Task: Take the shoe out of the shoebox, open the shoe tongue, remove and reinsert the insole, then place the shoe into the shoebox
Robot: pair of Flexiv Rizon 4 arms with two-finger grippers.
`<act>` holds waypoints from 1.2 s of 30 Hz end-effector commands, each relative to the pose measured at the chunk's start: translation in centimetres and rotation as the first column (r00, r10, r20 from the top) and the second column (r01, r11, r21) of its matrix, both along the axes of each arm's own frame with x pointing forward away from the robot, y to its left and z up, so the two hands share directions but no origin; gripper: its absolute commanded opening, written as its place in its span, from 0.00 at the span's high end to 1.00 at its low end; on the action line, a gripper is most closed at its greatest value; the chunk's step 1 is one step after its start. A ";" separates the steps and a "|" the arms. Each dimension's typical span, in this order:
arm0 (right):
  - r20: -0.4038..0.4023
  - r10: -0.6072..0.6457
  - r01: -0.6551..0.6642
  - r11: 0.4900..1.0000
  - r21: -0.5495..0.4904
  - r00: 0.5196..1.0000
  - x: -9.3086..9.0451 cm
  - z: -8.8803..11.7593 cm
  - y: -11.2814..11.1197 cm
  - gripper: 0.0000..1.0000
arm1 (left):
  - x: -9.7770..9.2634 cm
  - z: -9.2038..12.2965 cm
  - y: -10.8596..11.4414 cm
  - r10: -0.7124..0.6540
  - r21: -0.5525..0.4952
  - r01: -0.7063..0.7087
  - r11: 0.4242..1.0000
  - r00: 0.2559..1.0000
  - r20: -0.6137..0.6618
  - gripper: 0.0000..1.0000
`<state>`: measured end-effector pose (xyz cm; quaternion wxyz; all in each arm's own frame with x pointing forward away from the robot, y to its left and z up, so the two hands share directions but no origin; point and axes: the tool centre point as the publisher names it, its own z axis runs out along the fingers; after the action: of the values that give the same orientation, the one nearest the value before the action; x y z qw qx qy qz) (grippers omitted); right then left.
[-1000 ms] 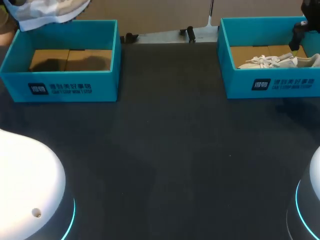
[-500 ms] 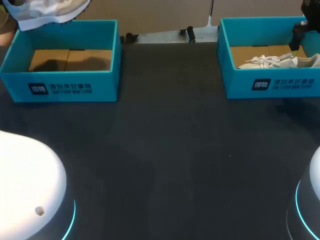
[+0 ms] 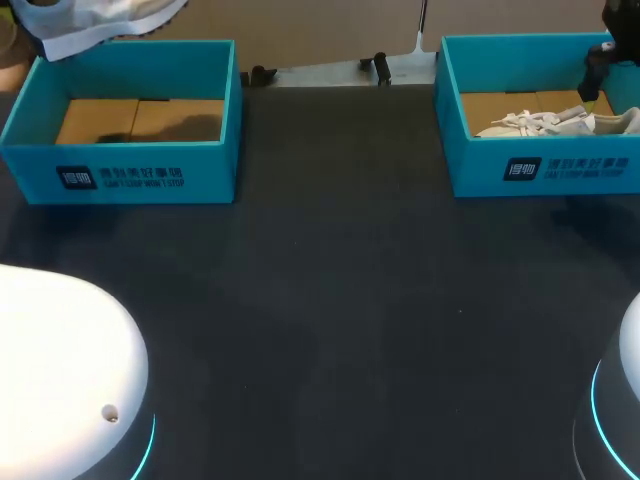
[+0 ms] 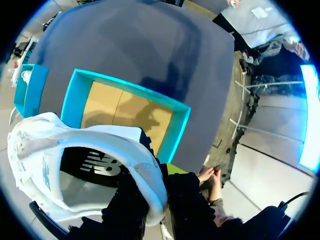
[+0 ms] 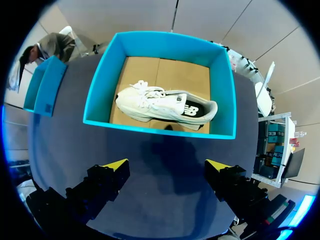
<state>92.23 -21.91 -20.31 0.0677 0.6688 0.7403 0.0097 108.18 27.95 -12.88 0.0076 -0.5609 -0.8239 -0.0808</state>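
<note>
The lifted shoe [image 3: 95, 20] is held at the upper left of the head view, above and just behind the left box [image 3: 120, 175], whose cardboard floor is bare. In the left wrist view the heel collar is seen clasped from two sides by the dark fingers of the left pincer [image 4: 157, 197], so that pincer is closed on the shoe. The shoe's opening faces the camera, and the box lies ahead and below. The boxed shoe [image 3: 545, 122] lies in the right box [image 3: 545, 165] at the upper right. The right pincer [image 5: 166, 167] hangs wide apart and holds nothing, with that box ahead of its fingers.

The taking-out is judged done for the lifted shoe, and setting it down for the tongue work is judged the step in hand. A grip on the collar alone is thought likely to let the shoe swing, so a slow carry is advised. The shoe is best lowered sole-first onto the open bench [image 3: 340, 300] at mid-frame, well apart from both boxes. The sole should be flat before the collar is released, or the shoe may tip over.

The bench is dark and matt, and some grip on a rubber sole may be expected. Ample bare surface is seen between the boxes and the white arm bases at the lower corners.
</note>
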 end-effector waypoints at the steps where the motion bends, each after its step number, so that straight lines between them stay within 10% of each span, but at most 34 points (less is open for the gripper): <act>1: 0.000 -0.001 0.001 1.000 -0.001 1.000 0.0 0.0 0.0 0.00 | -4.1 0.4 -1.6 0.008 0.039 -0.013 0.999 0.994 0.113 1.00; 36: 0.000 -0.001 0.001 1.000 -0.001 1.000 0.0 0.0 0.0 0.00 | -18.7 2.8 -13.6 -0.027 0.088 0.017 0.996 0.994 0.107 1.00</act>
<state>92.23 -21.90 -20.31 0.0677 0.6688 0.7403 0.0097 90.83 14.71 -10.31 0.0218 -0.5611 -0.8214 -0.0996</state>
